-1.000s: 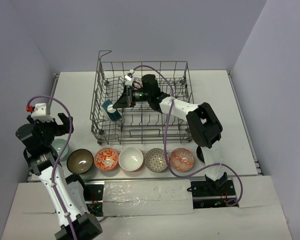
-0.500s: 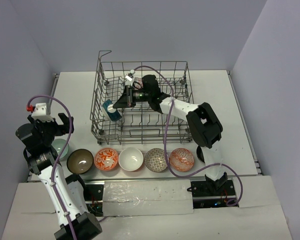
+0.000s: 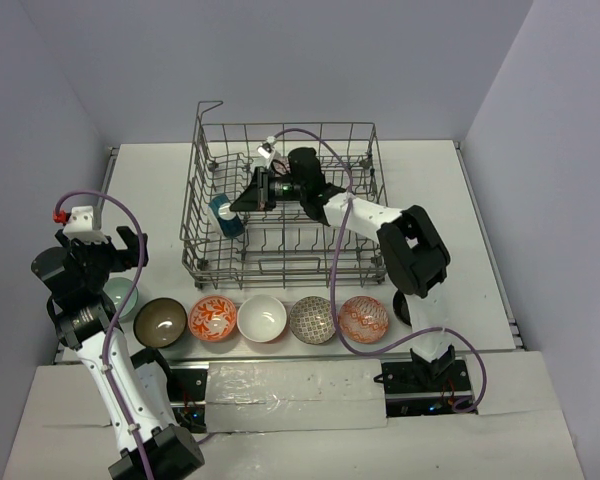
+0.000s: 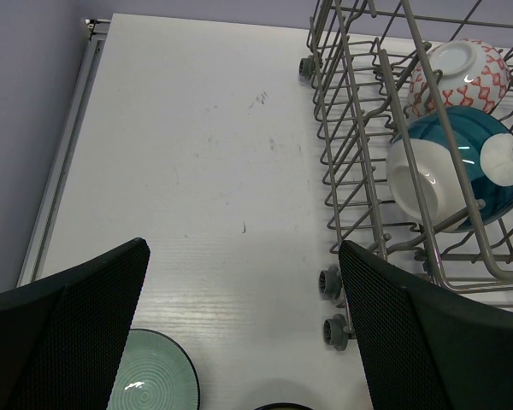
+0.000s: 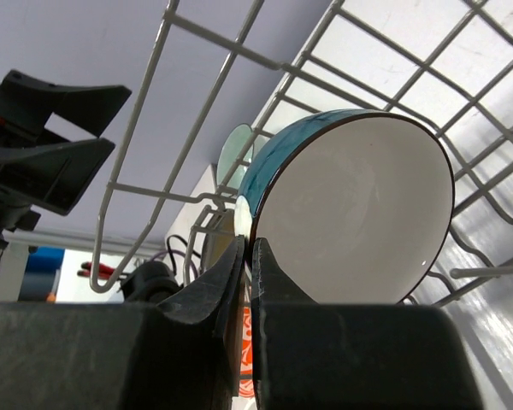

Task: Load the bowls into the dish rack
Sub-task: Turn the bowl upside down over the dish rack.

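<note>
- Left claw (image 4: 244,256) hangs wide open over the white bench (image 4: 197,145).
- Pale green bowl (image 4: 154,376) sits beside its left finger.
- In the dish rack (image 4: 359,111), a teal bowl (image 4: 470,162) stands on edge, with a red-patterned bowl (image 4: 462,73) behind it.

The left end effector (image 4: 244,273) hangs wide open, nearly level; the right end effector (image 5: 250,256), arm outstretched, is pinched tight.
</note>
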Motion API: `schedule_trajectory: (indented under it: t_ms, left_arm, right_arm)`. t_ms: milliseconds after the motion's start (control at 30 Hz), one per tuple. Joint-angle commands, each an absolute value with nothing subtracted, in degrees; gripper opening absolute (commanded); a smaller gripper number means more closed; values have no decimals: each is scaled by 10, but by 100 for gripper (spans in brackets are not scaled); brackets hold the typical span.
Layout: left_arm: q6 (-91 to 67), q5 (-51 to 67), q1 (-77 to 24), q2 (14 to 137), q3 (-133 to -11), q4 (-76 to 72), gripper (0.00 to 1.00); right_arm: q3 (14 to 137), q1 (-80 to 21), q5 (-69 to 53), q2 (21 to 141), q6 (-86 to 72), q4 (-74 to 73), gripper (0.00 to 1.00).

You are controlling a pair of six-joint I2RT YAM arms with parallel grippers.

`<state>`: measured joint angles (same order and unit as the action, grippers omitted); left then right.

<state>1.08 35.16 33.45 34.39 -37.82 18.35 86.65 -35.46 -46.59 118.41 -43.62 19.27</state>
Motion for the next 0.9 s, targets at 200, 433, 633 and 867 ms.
schedule_trajectory:
  t_ms: [200, 433, 633, 867]
  left_arm:
    - [21, 369, 337, 345, -381, 178, 99]
    - [20, 373, 337, 349, -381, 178, 99]
    - [20, 374, 338, 352, -381, 179, 99]
    - [19, 374, 345, 352, -382, 180, 99]
  right_arm:
    - [839, -336, -412, 1195, -484, 126, 0]
    - [831, -336, -438, 1210, -589, 191, 0]
    - [809, -336, -460, 1227, -672, 306, 0]
    - [816, -338, -483, 1256, -763, 397, 0]
